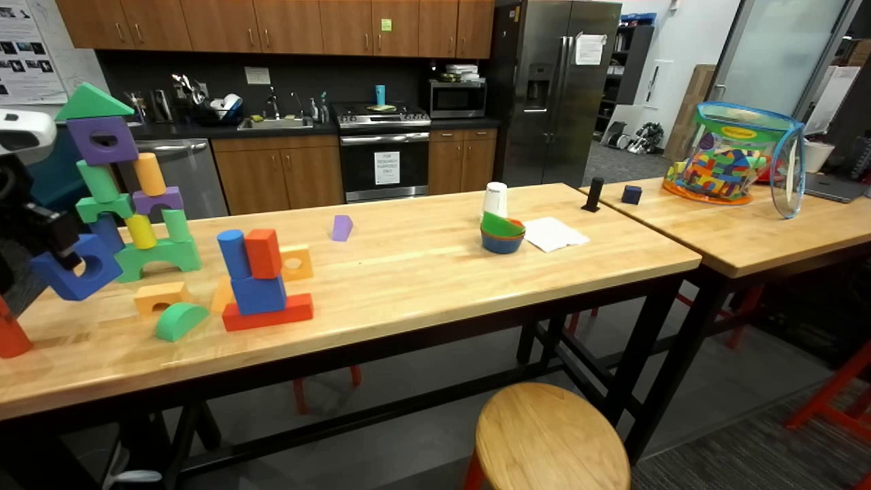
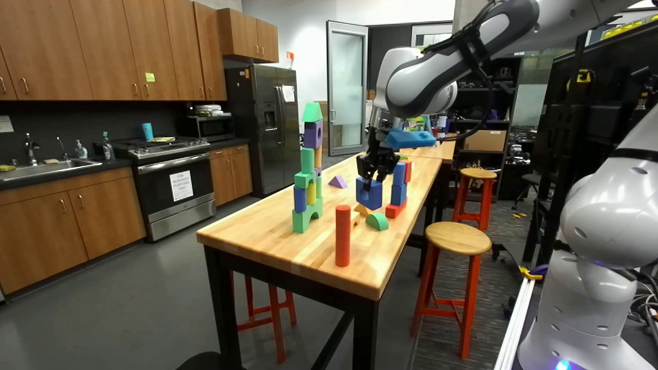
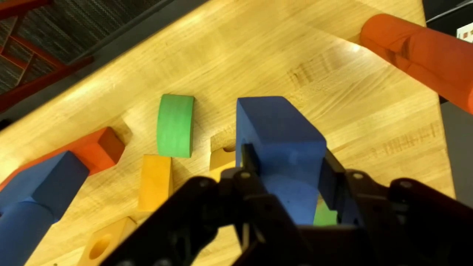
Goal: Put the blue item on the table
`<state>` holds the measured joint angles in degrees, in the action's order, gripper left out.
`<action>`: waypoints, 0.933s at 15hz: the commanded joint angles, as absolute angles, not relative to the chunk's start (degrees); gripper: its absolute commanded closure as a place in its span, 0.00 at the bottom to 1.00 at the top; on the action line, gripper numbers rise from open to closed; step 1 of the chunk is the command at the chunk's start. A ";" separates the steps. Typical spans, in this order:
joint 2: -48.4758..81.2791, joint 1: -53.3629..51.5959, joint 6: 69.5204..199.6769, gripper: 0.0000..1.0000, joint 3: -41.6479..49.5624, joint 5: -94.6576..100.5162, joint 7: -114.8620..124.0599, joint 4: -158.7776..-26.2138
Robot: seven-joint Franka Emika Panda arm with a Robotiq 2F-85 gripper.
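The blue block point(image 1: 105, 269), a chunky piece with a round cut-out, is held in the air over the light-wood table point(image 1: 408, 286). It also shows in an exterior view point(image 2: 374, 196) and in the wrist view point(image 3: 281, 122). My gripper point(image 3: 288, 166) is shut on it, with one black finger against each side. The gripper also shows in both exterior views point(image 1: 68, 258) point(image 2: 368, 181). The block hangs slightly tilted, apart from the table top point(image 2: 267, 231). Part of the block is hidden by the fingers in the wrist view.
A tall purple-green tower point(image 1: 160, 255) stands close to the held block. A red-and-blue stack point(image 1: 260, 294) is on its other side. A green half-round point(image 2: 378, 221) and orange blocks point(image 1: 161, 297) lie below. A red cylinder point(image 2: 343, 236) stands upright near the table's end.
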<state>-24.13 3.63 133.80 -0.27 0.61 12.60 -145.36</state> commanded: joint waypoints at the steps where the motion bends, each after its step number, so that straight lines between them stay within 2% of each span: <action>1: -23.32 3.63 135.66 0.84 -0.56 0.57 11.84 -145.81; 3: -21.75 3.89 135.90 0.84 -0.61 1.16 11.79 -145.40; 4: -21.40 4.15 135.75 0.34 -0.84 1.65 12.39 -145.33; 5: -21.09 4.23 135.27 0.33 -0.88 1.87 12.64 -145.15; 6: -22.29 3.86 134.85 0.55 -0.56 0.87 12.49 -145.68; 9: -21.37 3.91 134.90 0.36 -0.53 0.92 12.51 -145.62; 10: -21.32 3.91 134.90 0.33 -0.53 0.93 12.51 -145.59; 14: -21.32 3.91 134.91 0.33 -0.53 0.93 12.51 -145.55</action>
